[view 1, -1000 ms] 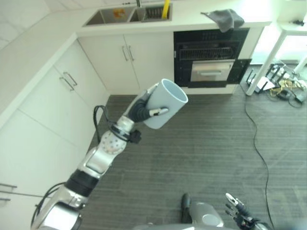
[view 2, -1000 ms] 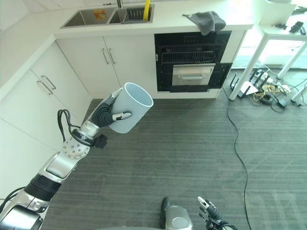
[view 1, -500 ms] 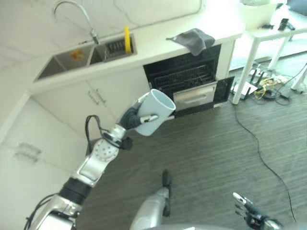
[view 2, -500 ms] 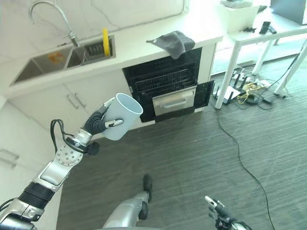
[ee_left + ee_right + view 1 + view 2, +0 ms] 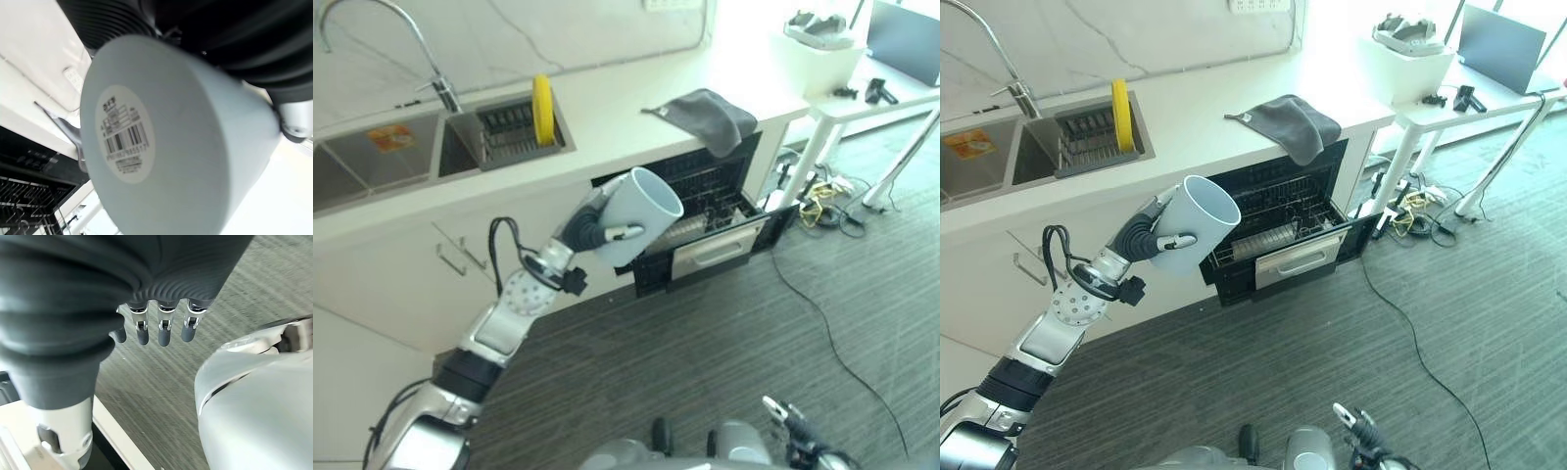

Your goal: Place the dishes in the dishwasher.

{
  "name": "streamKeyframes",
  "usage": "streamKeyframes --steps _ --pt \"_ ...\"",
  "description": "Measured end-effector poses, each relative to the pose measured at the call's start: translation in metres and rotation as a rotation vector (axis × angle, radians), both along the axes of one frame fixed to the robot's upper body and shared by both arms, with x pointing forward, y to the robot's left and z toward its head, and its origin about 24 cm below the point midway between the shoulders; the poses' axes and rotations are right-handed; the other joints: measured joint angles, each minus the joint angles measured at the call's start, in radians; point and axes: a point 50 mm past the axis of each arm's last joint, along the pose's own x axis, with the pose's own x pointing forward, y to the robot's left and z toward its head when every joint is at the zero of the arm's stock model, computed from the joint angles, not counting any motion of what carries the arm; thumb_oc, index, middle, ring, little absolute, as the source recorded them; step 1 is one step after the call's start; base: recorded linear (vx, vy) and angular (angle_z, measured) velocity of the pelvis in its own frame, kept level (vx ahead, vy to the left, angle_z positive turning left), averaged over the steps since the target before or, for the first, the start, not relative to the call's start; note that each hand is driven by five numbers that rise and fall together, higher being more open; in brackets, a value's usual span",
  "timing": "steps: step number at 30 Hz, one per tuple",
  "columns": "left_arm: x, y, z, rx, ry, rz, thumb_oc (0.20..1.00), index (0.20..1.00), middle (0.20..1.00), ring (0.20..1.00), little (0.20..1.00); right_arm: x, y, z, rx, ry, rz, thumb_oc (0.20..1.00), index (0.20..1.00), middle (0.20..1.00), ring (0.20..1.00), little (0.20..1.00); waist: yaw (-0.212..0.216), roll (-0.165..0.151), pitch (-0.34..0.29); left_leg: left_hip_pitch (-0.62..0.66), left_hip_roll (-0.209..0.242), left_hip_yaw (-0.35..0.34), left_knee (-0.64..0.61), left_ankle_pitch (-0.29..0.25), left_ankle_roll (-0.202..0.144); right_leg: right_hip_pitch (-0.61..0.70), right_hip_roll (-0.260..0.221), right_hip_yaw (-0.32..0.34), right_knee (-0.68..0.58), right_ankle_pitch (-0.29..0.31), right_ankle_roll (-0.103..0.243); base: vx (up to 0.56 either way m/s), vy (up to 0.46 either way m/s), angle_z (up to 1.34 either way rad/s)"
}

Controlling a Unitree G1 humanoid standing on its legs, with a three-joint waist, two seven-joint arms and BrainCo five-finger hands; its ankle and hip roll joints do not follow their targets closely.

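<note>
Right hand (image 5: 156, 313): low, nearest the robot, over the floor (image 5: 1449, 323), fingers (image 5: 165, 330) relaxed and holding nothing. Left hand (image 5: 1141, 235): raised, fingers curled round a pale blue cup (image 5: 1193, 223), held tilted just before the open dishwasher (image 5: 1278, 230). Beyond the dishwasher: tabletop (image 5: 1205, 103) bearing a grey cloth (image 5: 1291, 122); sink (image 5: 1048, 147) with a yellow plate (image 5: 1121, 101).

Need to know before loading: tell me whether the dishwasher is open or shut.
Open. The dishwasher door hangs down and its wire rack is slid partly out under the counter.
</note>
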Motion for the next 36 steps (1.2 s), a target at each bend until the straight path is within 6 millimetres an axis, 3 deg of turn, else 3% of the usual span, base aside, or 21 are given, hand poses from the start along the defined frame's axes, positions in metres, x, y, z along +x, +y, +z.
streamKeyframes --steps 1,2,3,4,6,7,12,13,16,20,21,22,23,25,26,27,29,30,32,33,36 --pt "0.001 0.0 0.0 -0.002 0.001 0.008 0.2 0.2 0.2 0.2 0.2 0.003 -0.001 0.001 -0.008 0.0 -0.004 1.0 1.0 1.0 1.0 1.0 -0.003 -0.006 0.004 0.008 0.001 -0.002 -0.001 -0.017 -0.02 0.003 -0.015 0.005 -0.132 0.046 0.01 0.16 -0.416 -0.25" --pt "0.002 0.001 -0.001 -0.006 0.003 0.02 0.2 0.2 0.2 0.2 0.2 -0.001 -0.002 -0.002 -0.017 0.025 -0.007 1.0 1.0 1.0 1.0 1.0 -0.001 -0.027 0.008 0.007 0.005 0.023 0.018 -0.08 -0.111 0.01 -0.032 0.012 -0.285 0.139 0.03 0.2 -0.529 -0.03" --pt "0.004 0.006 0.0 0.01 0.002 0.041 0.2 0.2 0.2 0.2 0.2 -0.001 0.003 -0.004 -0.005 0.04 -0.008 1.0 1.0 1.0 1.0 1.0 0.003 -0.077 0.023 -0.019 0.02 0.093 0.125 -0.142 -0.106 0.044 -0.085 0.048 -0.398 0.227 0.079 0.17 -0.482 0.13" --pt "0.005 0.01 0.004 0.02 -0.012 0.057 0.2 0.2 0.2 0.2 0.2 -0.007 0.001 -0.006 -0.013 0.064 -0.012 1.0 1.0 1.0 1.0 1.0 0.0 -0.104 0.034 -0.028 0.039 0.07 0.19 -0.166 -0.034 0.071 -0.111 0.094 -0.479 0.299 0.125 0.17 -0.498 0.4" --pt "0.006 0.015 0.003 0.022 -0.004 0.1 0.2 0.2 0.2 0.2 0.2 -0.016 0.001 -0.009 -0.005 0.104 -0.024 1.0 1.0 1.0 1.0 1.0 0.011 -0.098 0.039 -0.031 0.083 0.041 0.204 -0.169 -0.047 0.086 -0.065 0.132 -0.518 0.373 0.083 0.22 -0.757 0.47" --pt "0.004 0.018 -0.002 0.003 0.011 0.127 0.2 0.2 0.2 0.2 0.2 -0.018 0.001 -0.01 -0.017 0.122 0.012 1.0 1.0 1.0 1.0 1.0 0.011 -0.091 0.039 -0.016 0.1 0.023 0.194 -0.168 -0.061 0.105 -0.045 0.08 -0.492 0.364 0.082 0.16 -0.734 0.29" --pt "-0.004 0.01 -0.01 -0.044 0.041 0.127 0.2 0.2 0.2 0.2 0.2 -0.003 -0.014 0.001 -0.098 0.091 0.103 1.0 1.0 1.0 1.0 1.0 0.006 -0.046 0.034 0.032 0.206 -0.03 0.098 -0.094 -0.19 0.157 0.085 -0.033 -0.438 0.28 -0.051 0.02 -0.425 0.44" --pt "-0.003 0.007 -0.007 -0.049 0.031 0.115 0.2 0.2 0.2 0.2 0.2 0.0 -0.022 0.005 -0.12 0.077 0.101 1.0 1.0 1.0 1.0 1.0 0.006 -0.05 0.03 0.008 0.234 -0.016 0.131 -0.073 -0.203 0.17 0.117 -0.05 -0.428 0.237 -0.078 0.05 -0.383 0.73" --pt "0.002 -0.003 0.002 -0.058 0.0 0.083 0.2 0.2 0.2 0.2 0.2 -0.013 -0.041 0.005 -0.159 0.139 0.072 1.0 1.0 1.0 1.0 1.0 0.001 -0.058 0.03 -0.069 0.276 0.115 0.213 0.013 -0.195 0.181 0.121 -0.159 -0.413 0.195 -0.14 0.14 -0.151 0.93" --pt "0.001 -0.01 0.0 -0.055 0.007 0.054 0.2 0.2 0.2 0.2 0.2 -0.022 -0.035 -0.001 -0.132 0.178 0.063 1.0 1.0 1.0 1.0 1.0 -0.009 -0.032 0.021 -0.042 0.208 0.17 0.042 0.006 -0.204 0.234 0.16 -0.206 -0.496 0.185 -0.121 0.19 0.059 0.41" --pt "0.001 -0.019 -0.002 -0.091 0.018 0.032 0.2 0.2 0.2 0.2 0.2 -0.031 -0.025 -0.007 -0.101 0.196 0.059 1.0 1.0 1.0 1.0 1.0 -0.016 -0.031 0.02 -0.065 0.186 0.225 -0.01 0.014 -0.214 0.271 0.166 -0.247 -0.551 0.175 -0.057 0.11 0.127 0.57" --pt "0.0 -0.023 -0.002 -0.11 0.018 0.023 0.2 0.2 0.2 0.2 0.2 -0.035 -0.02 -0.01 -0.085 0.208 0.066 1.0 1.0 1.0 1.0 1.0 -0.012 -0.019 0.017 -0.08 0.187 0.22 -0.035 0.019 -0.219 0.274 0.173 -0.257 -0.547 0.163 -0.036 0.11 0.172 0.39" --pt "-0.002 -0.023 -0.002 -0.116 0.019 0.021 0.2 0.2 0.2 0.2 0.2 -0.036 -0.007 -0.014 -0.047 0.21 0.074 1.0 1.0 1.0 1.0 1.0 0.017 -0.016 0.016 -0.125 0.209 0.19 -0.037 0.04 -0.223 0.268 0.202 -0.245 -0.546 0.192 -0.108 0.17 0.246 -0.18" --pt "-0.007 -0.012 -0.013 -0.085 0.055 0.045 0.2 0.2 0.2 0.2 0.2 -0.023 0.003 -0.013 -0.036 0.173 0.108 1.0 1.0 1.0 1.0 1.0 0.04 -0.027 0.016 -0.133 0.19 0.165 0.01 0.021 -0.19 0.282 0.212 -0.223 -0.576 0.186 -0.097 0.19 0.326 -0.61" --pt "-0.008 -0.01 -0.013 -0.091 0.054 0.049 0.2 0.2 0.2 0.2 0.2 -0.02 0.002 -0.012 -0.039 0.154 0.101 1.0 1.0 1.0 1.0 1.0 0.05 -0.01 0.002 -0.119 0.157 0.154 0.04 -0.003 -0.154 0.265 0.193 -0.246 -0.516 0.139 -0.035 0.17 0.293 -0.65" --pt "-0.008 -0.001 -0.009 -0.104 0.027 0.074 0.2 0.2 0.2 0.2 0.2 -0.015 0.003 -0.01 -0.036 0.133 0.092 1.0 1.0 1.0 1.0 1.0 0.061 -0.011 0.004 -0.095 0.142 0.133 0.059 -0.011 -0.144 0.258 0.208 -0.243 -0.482 0.148 -0.143 0.18 0.321 -0.43" --pt "-0.007 0.005 -0.003 -0.113 -0.006 0.095 0.2 0.2 0.2 0.2 0.2 -0.01 0.0 -0.007 -0.049 0.108 0.071 1.0 1.0 1.0 1.0 1.0 0.055 0.01 -0.005 -0.077 0.111 0.134 0.086 -0.052 -0.077 0.228 0.216 -0.242 -0.385 0.116 -0.154 0.21 0.233 -0.14" --pt "-0.006 0.007 -0.002 -0.113 -0.009 0.104 0.2 0.2 0.2 0.2 0.2 -0.006 -0.001 -0.005 -0.055 0.092 0.072 1.0 1.0 1.0 1.0 1.0 0.052 0.003 0.0 -0.054 0.107 0.134 0.084 -0.082 -0.025 0.18 0.183 -0.233 -0.225 0.074 -0.112 0.16 0.194 0.04" --pt "-0.005 0.008 -0.003 -0.082 -0.013 0.109 0.2 0.2 0.2 0.2 0.2 -0.006 -0.004 -0.003 -0.065 0.074 0.08 1.0 1.0 1.0 1.0 1.0 0.035 -0.005 0.004 -0.007 0.084 0.117 0.08 -0.085 -0.006 0.048 0.089 -0.196 0.144 0.095 -0.093 0.12 0.004 0.38" --pt "-0.004 0.005 -0.001 -0.056 -0.022 0.091 0.2 0.2 0.2 0.2 0.2 -0.011 -0.004 -0.003 -0.066 0.074 0.085 1.0 1.0 1.0 1.0 1.0 0.016 -0.005 0.004 0.014 0.068 0.084 0.069 -0.095 0.0 -0.075 0.031 -0.134 0.302 0.124 -0.052 0.22 -0.205 0.62" --pt "-0.003 0.011 0.001 -0.028 -0.029 0.104 0.2 0.2 0.2 0.2 0.2 -0.014 -0.007 -0.003 -0.069 0.086 0.054 1.0 1.0 1.0 1.0 1.0 0.018 -0.007 0.006 0.025 0.067 0.072 0.051 -0.093 -0.007 -0.027 0.029 -0.051 -0.162 0.117 -0.026 0.24 -0.328 0.25"
